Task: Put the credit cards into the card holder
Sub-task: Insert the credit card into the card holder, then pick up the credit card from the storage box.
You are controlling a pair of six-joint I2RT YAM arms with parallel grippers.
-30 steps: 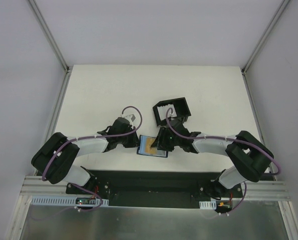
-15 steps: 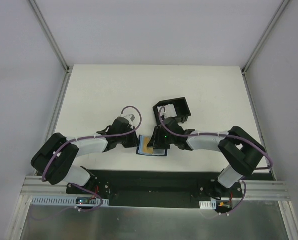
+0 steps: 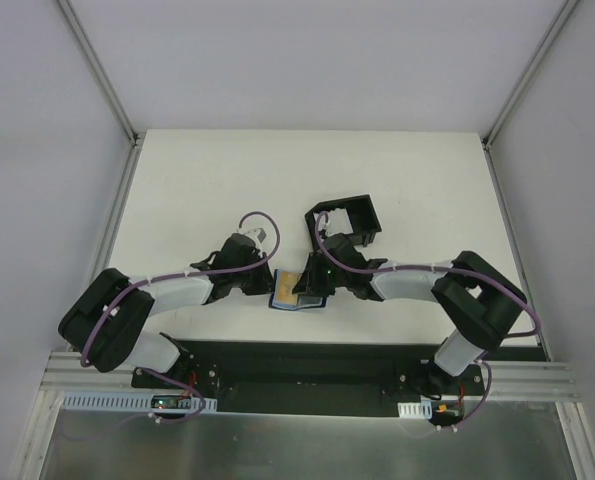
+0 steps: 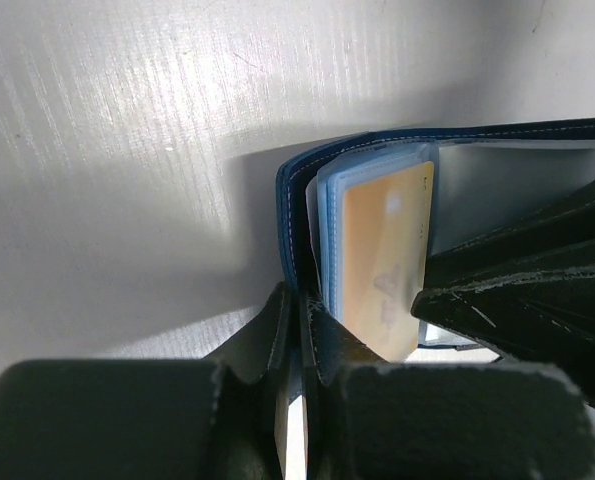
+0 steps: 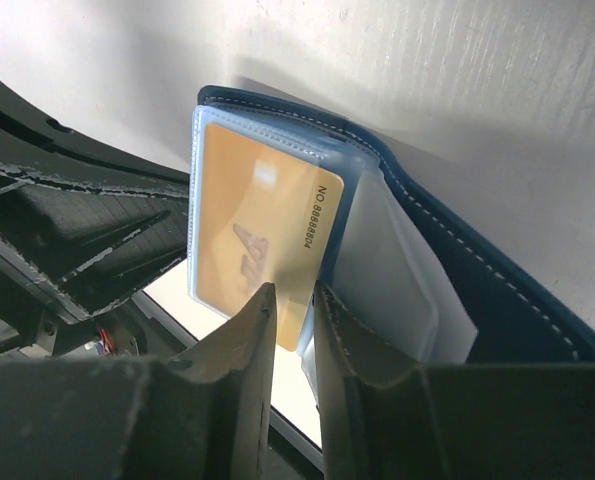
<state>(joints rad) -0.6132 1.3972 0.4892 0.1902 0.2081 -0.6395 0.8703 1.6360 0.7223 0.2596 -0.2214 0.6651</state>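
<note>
Holder lay open low in the middle of the top view, close to the bench's near edge. White bench ran wide above and to both sides, and a black tray sat near the holder's upper right. The left gripper was pinched on the holder's blue cover edge. The right gripper stood narrowly apart at the orange card's lower edge; whether it held the card could not be told. The sleeved card bore a number with a run of 8s.
</note>
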